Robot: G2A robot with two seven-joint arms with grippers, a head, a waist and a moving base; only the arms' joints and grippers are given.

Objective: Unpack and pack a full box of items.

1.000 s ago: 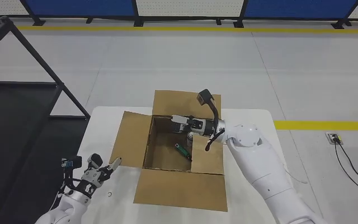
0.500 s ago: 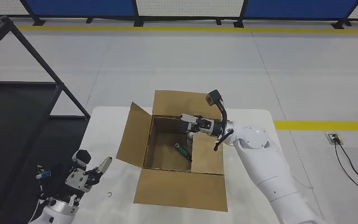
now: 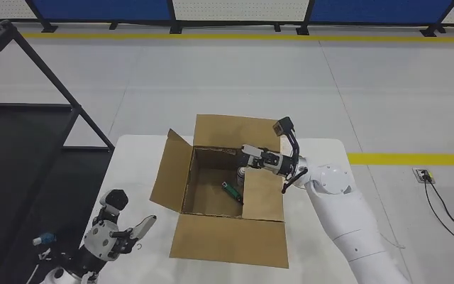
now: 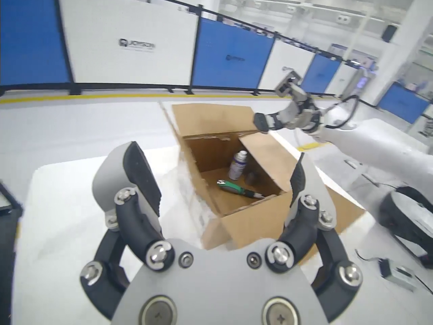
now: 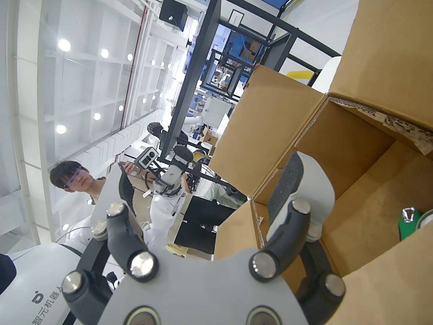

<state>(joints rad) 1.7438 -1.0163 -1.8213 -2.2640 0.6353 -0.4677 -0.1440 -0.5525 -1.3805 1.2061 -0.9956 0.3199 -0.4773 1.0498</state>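
The box stood open upward, but its right flap leaned in over the mouth, narrowing the way down there. The left flap stood raised, a wall between the opening and the spread left tool, well apart over the surface. Inside, a can stood by the right flap, a screwdriver lying beside it; bare floor lay toward the left flap. The spread right tool hung over the far right corner.

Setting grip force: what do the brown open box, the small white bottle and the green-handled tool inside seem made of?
Brown open box: matte corrugated cardboard, fluting shows at torn edges. Small white bottle: smooth, slightly glossy, plastic or coated metal; unclear which. Green-handled tool: shiny, likely plastic handle, seemingly metal tip.
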